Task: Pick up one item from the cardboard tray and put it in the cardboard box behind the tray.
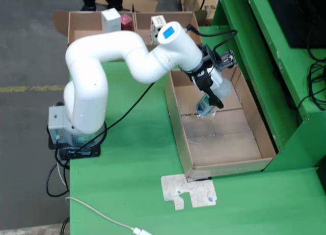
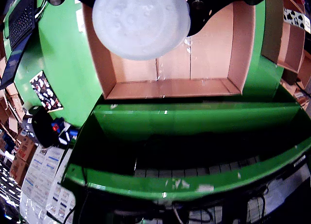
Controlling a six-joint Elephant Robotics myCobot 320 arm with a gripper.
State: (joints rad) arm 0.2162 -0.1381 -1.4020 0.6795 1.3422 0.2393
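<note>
In the fixed view, the pincer (image 1: 213, 103) was small and dark against a pale, translucent item (image 1: 224, 87); jaw position could not be read. In the wrist view, a white disc (image 2: 141, 22), possibly the same item, was cut off by the top edge and hid the fingers. Small packages in the rear boxes (image 1: 85, 22) were illegible.
</note>
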